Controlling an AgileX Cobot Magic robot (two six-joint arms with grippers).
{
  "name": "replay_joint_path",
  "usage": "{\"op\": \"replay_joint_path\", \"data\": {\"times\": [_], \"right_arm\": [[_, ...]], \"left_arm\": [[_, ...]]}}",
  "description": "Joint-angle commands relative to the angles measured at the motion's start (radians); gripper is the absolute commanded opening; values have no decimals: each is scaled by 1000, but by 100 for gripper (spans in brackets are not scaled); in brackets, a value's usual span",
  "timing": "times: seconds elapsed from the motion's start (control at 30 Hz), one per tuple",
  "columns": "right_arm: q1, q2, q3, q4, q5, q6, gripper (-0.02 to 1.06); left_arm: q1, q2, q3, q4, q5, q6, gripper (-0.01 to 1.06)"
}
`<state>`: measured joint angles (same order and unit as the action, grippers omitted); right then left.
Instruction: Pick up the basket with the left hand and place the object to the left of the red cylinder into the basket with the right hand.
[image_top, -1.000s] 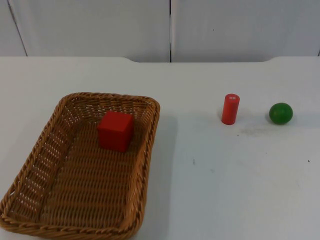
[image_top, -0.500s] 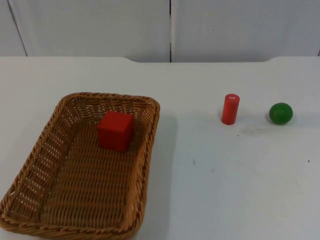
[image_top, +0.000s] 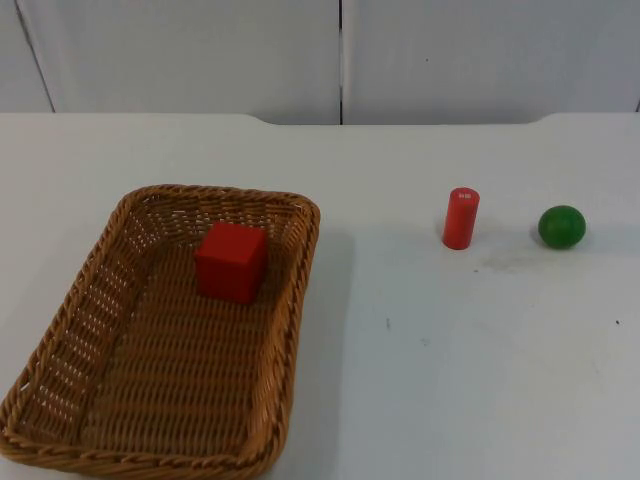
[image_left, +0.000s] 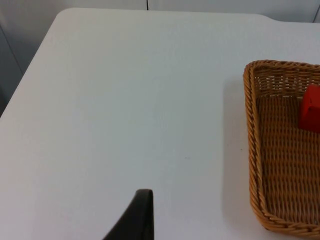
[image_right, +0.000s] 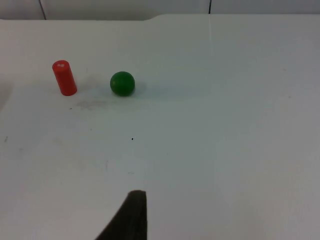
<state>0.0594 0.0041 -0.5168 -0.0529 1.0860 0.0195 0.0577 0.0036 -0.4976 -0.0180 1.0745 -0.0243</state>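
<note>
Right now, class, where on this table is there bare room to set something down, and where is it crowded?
Bare table lies between the basket and the red cylinder, across the front, and behind everything up to the wall. Left of the basket is bare too. It is tightest between the cylinder and the green ball. The red cube sits inside the basket.

You have the wicker basket (image_top: 160, 330) at the table's (image_top: 420, 380) left, a cube (image_top: 231, 261) inside it toward its far end. Well right stands the cylinder (image_top: 460, 218), a ball (image_top: 561, 227) just beyond it.
</note>
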Motion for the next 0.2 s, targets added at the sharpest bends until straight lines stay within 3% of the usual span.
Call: {"op": "replay_joint_path", "data": {"times": [0.0,0.17], "right_arm": [[-6,-4,3,4,-8,-8,105],[-6,-4,3,4,-8,-8,105]], "left_arm": [[-1,-4,4,-1,0,0,105],[0,-4,4,-1,0,0,105]]}}
